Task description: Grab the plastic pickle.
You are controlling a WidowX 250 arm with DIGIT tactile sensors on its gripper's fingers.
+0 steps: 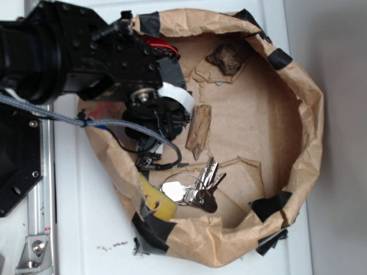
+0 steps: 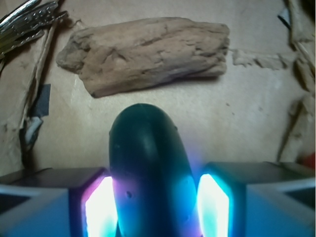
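Note:
The plastic pickle [image 2: 148, 168] is a dark teal-green glossy oblong with small dots. In the wrist view it stands between my two glowing pads [image 2: 101, 210], which press against its sides. My gripper [image 2: 157, 202] is shut on the pickle, whose rounded end points toward the brown wood strip. In the exterior view my gripper [image 1: 156, 123] hangs over the left part of the paper-lined basin, and the arm hides the pickle there.
A brown wood-like strip [image 1: 199, 130] lies just ahead of the gripper and also shows in the wrist view [image 2: 148, 52]. A bunch of keys [image 1: 198, 184] and a yellow holed wedge [image 1: 156, 201] lie at the front. A dark lump [image 1: 226, 57] sits at the back. Crumpled brown paper walls [image 1: 307, 120] ring the area.

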